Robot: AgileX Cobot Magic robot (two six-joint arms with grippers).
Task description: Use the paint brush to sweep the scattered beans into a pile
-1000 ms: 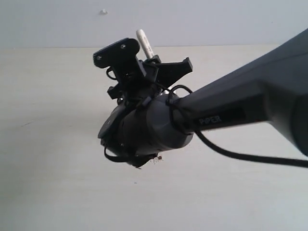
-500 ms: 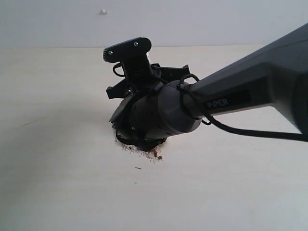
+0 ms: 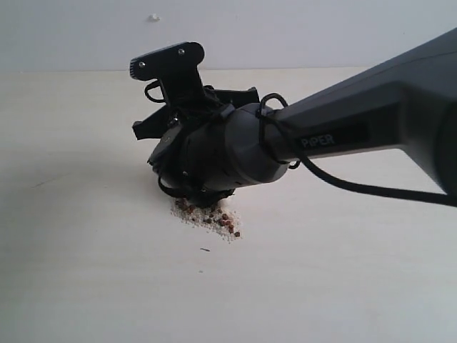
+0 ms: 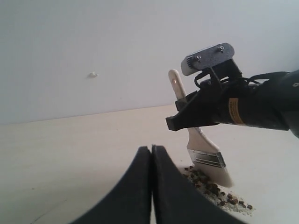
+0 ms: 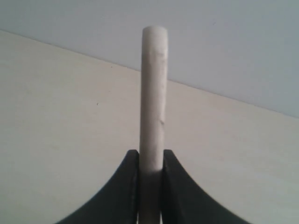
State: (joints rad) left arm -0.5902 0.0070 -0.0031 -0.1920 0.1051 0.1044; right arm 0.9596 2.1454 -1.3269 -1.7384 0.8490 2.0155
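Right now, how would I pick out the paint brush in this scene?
Follow the big dark arm reaching over the pale table to the right gripper. The paint brush stands clamped there, bristles down at the beans. It alone has a pale wooden handle, silver band and cream bristles.

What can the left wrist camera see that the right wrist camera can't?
Only the left wrist view: the paint brush with its bristles down at the beans, plus the left gripper shut and empty. Only the right wrist view: the right gripper clamping the handle, close up. Both: the brush handle and the pale table.
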